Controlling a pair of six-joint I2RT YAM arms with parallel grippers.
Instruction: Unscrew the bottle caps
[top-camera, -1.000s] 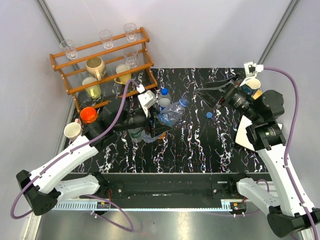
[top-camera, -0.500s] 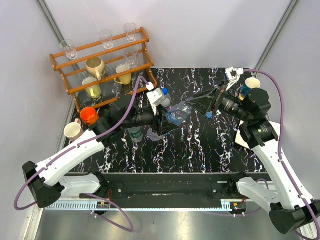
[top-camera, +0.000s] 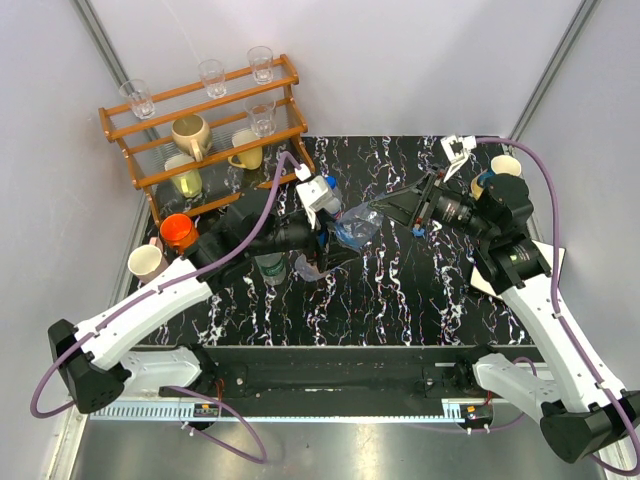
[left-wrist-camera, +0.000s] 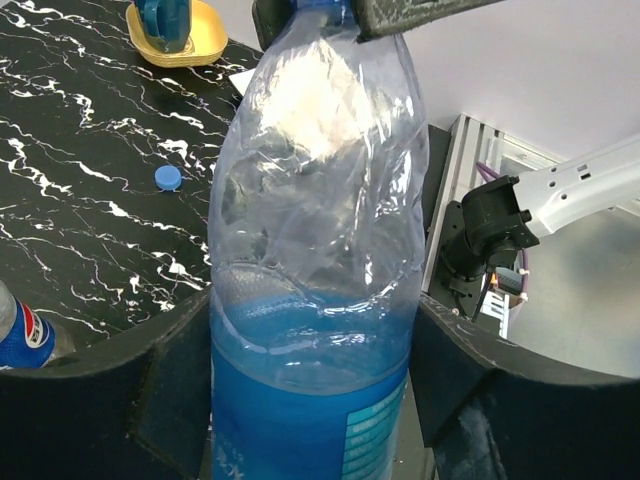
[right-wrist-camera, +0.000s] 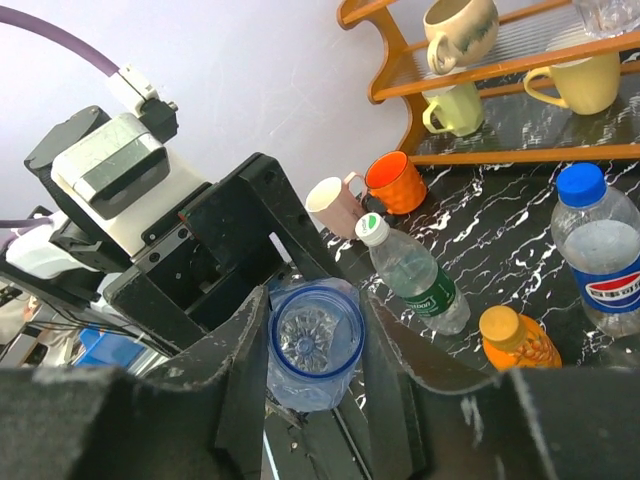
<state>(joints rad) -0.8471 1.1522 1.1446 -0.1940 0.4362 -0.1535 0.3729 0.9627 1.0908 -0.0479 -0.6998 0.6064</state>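
Note:
The translucent blue bottle (left-wrist-camera: 315, 250) lies tilted above the table between my two grippers. My left gripper (left-wrist-camera: 312, 370) is opening around its lower body, a finger on each side. My right gripper (right-wrist-camera: 315, 345) is shut on its blue-rimmed top end (right-wrist-camera: 316, 340), through which I see down to the bottle's bottom. In the top view the bottle (top-camera: 352, 225) spans from the left gripper (top-camera: 335, 240) to the right gripper (top-camera: 385, 212). A loose blue cap (top-camera: 417, 230) lies on the table. The green-label bottle (right-wrist-camera: 415, 285), the orange bottle (right-wrist-camera: 515, 340) and the blue-red-label bottle (right-wrist-camera: 600, 250) stand capped beyond.
A wooden rack (top-camera: 200, 130) with mugs and glasses stands at the back left. An orange cup (top-camera: 177, 230) and a beige cup (top-camera: 146, 262) sit below it. A yellow saucer (left-wrist-camera: 205, 40) with a blue cup sits at the back right, and a white board (top-camera: 495, 270) lies by the right arm.
My right gripper moved left onto the bottle's top and its jaws closed from wide open. My left arm shifted the bottle a little to the right.

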